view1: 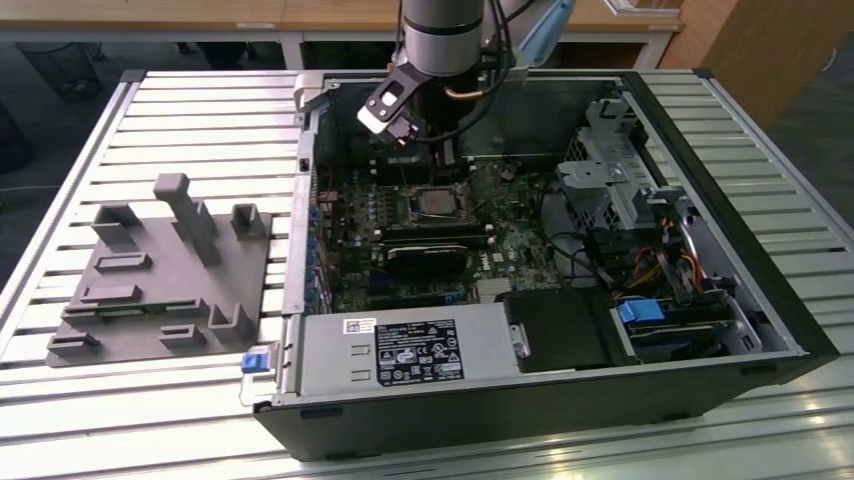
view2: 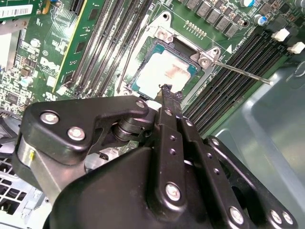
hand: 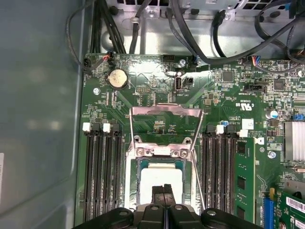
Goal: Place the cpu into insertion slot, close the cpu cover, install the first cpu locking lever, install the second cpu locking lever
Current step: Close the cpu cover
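At the exterior view's left a grey fixture (view1: 160,265) lay on the slatted table (view1: 80,420), well apart from the work. Further right, inside the open computer case (view1: 787,330), the cpu (view2: 164,71) lay flat in the insertion slot (view2: 177,47), seemingly seated. The gripper (view2: 166,89), fingers pressed together on nothing, hung just above its edge, probably to work the cpu cover (hand: 166,110), which appeared raised. RAM slots (hand: 100,167) flanked the socket, and cables (view1: 667,265) crowded the right.

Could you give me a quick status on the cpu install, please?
Fingers of the gripper shut, tips at the cpu. It lies in the insertion slot. The cpu cover stands open. Nothing seen blocking.
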Motion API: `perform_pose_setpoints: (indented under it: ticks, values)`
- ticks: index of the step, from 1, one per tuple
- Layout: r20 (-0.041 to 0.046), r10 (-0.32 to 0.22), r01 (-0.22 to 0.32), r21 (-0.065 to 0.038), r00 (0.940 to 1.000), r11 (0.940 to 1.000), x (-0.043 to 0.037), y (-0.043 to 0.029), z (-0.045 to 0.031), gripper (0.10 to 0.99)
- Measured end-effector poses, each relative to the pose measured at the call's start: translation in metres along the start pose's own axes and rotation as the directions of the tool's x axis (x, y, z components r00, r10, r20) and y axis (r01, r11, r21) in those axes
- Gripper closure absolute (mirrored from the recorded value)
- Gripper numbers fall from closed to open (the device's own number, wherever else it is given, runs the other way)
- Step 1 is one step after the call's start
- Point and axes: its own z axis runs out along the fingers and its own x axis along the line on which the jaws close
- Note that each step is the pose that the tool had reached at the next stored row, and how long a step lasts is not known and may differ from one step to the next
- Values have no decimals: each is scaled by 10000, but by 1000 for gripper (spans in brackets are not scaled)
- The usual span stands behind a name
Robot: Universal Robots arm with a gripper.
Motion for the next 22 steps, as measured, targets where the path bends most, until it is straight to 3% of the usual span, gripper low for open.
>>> perform_pose_setpoints:
  ticks: [7, 8, 9, 13, 22]
  values:
    - [-1, 0, 0, 7, 10000, 10000, 1, 9, -120, 980]
    - [-2, 0, 0, 17, 10000, 10000, 1, 17, -225, 980]
    - [-1, 0, 0, 26, 10000, 10000, 2, 21, -281, 980]
    - [-1, 1, -1, 47, 10000, 10000, 2, 27, -367, 980]
    - [-28, 13, -13, 69, 10000, 10000, -78, 28, -376, 980]
